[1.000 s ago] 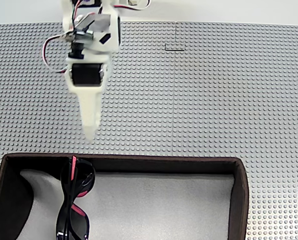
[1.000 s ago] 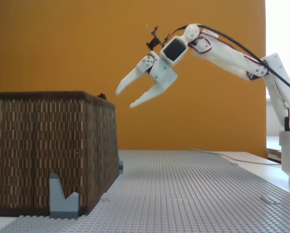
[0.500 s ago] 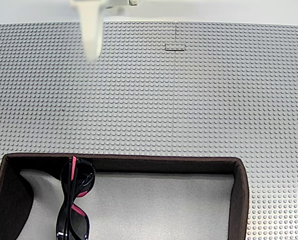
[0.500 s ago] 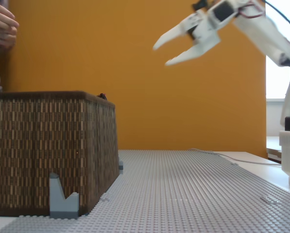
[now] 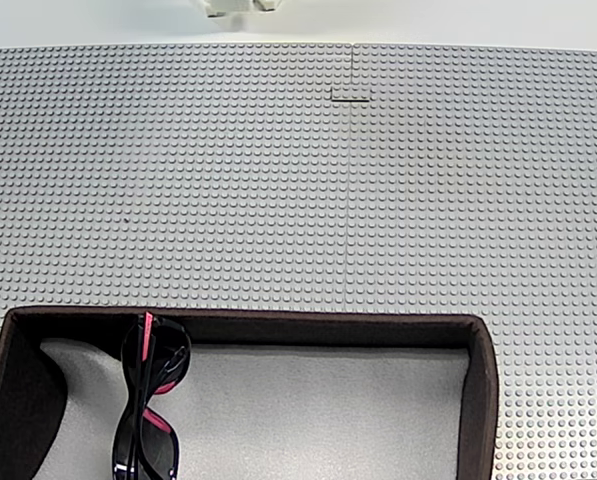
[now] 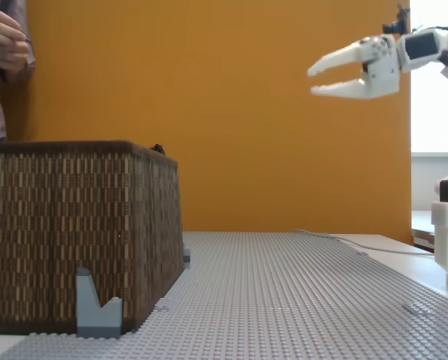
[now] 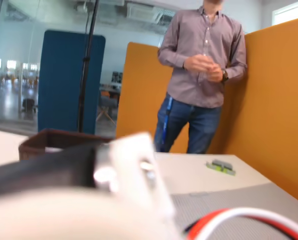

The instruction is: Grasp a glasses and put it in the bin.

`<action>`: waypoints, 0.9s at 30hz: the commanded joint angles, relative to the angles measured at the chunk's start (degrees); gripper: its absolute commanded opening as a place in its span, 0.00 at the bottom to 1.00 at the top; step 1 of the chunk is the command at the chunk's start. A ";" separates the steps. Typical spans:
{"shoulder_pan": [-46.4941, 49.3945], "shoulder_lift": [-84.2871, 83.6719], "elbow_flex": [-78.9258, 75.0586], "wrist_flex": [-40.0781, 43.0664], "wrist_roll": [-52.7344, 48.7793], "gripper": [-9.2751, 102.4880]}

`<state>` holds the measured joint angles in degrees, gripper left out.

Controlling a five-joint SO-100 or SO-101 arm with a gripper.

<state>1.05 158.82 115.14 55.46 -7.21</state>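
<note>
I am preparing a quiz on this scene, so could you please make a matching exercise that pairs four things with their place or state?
Things:
1. glasses
2. bin
3. gripper
4. person

Places or states:
A. open, held high in the air over the studded mat, far from the bin
B. standing beside the orange wall, hands together
C. lying on the grey lining near the left end, as the fixed view from above shows it
D. resting on the grey studded mat, brown woven walls

Pairs: 1-C, 2-D, 3-A, 4-B

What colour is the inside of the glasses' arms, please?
Pink-red, on glasses with a black frame; a fixed view from above shows it best.
</note>
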 commanded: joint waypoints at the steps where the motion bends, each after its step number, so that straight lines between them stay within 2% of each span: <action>1: 1.58 9.40 4.66 1.93 -2.99 0.18; 11: 1.32 20.48 8.00 12.48 -2.29 0.19; 27: 2.29 18.63 7.65 13.01 -2.29 0.15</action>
<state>2.99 178.33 123.93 67.76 -9.32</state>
